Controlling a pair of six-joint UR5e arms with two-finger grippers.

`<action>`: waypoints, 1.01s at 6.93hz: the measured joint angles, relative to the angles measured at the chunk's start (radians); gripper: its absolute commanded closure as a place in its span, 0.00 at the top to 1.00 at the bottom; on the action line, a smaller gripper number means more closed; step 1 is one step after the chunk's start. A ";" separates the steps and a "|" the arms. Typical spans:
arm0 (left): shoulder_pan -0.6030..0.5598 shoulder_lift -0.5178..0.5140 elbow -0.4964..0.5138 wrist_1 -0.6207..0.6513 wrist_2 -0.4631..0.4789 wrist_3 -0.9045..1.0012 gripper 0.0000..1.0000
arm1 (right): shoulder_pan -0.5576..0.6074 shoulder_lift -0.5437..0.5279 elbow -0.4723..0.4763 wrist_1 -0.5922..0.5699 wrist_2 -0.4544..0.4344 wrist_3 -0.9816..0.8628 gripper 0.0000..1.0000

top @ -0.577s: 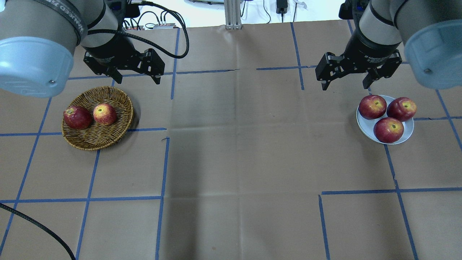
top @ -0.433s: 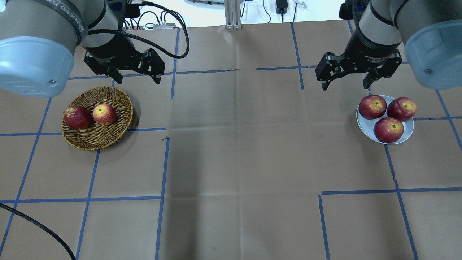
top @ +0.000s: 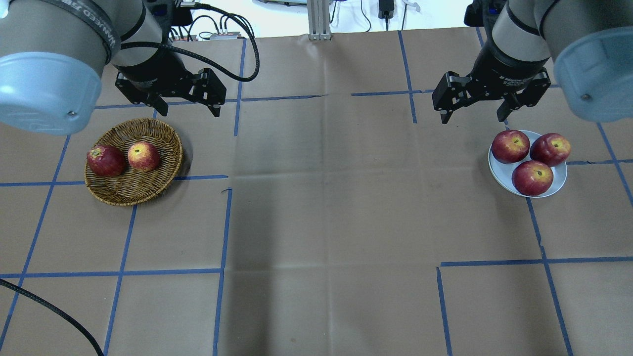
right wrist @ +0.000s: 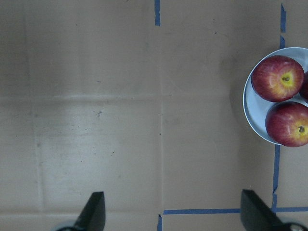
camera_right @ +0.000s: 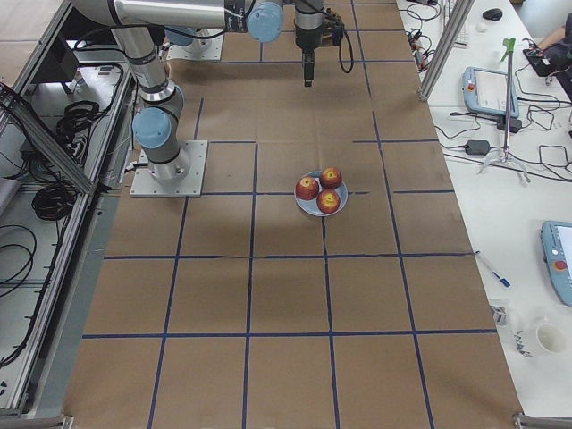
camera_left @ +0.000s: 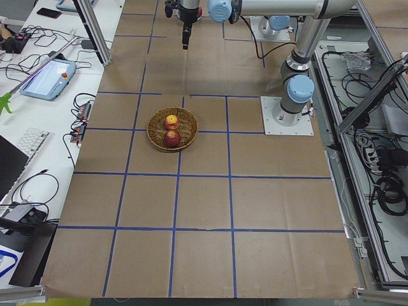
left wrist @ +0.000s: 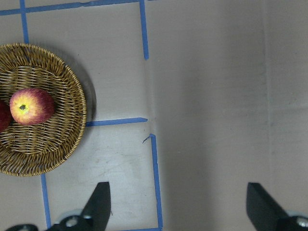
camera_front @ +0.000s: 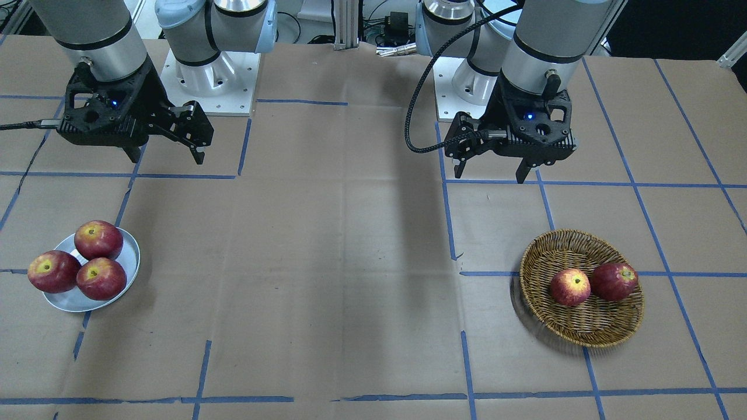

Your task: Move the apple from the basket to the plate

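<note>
The paler pinkish-red and yellow apple (top: 143,156) (camera_front: 569,287) (left wrist: 31,106) lies in the wicker basket (top: 148,189) (camera_front: 583,332) (left wrist: 53,154), beside a dark red apple (top: 105,160) (camera_front: 613,281). The whitish-grey plate (top: 502,174) (camera_front: 70,300) (right wrist: 252,113) holds three deeper red apples (top: 532,178). My left gripper (top: 187,107) (camera_front: 489,173) is open and empty, hovering behind the basket. My right gripper (top: 475,118) (camera_front: 167,156) is open and empty, hovering behind the plate.
Brown paper with blue tape lines covers the table (top: 326,198). A black cable (top: 49,309) crosses the near left corner. Robot bases (camera_front: 204,81) stand at the back edge. Basket and plate sit far apart at opposite ends.
The left arm has shifted very slightly. Nothing else has visibly changed.
</note>
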 measured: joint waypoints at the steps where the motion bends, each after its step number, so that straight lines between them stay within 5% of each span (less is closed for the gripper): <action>1: 0.000 0.002 -0.007 0.003 0.002 0.000 0.99 | 0.000 0.000 0.000 0.000 0.000 0.000 1.00; 7: 0.044 -0.037 -0.036 0.019 0.031 0.002 0.99 | -0.002 -0.001 0.000 0.000 -0.001 0.000 1.00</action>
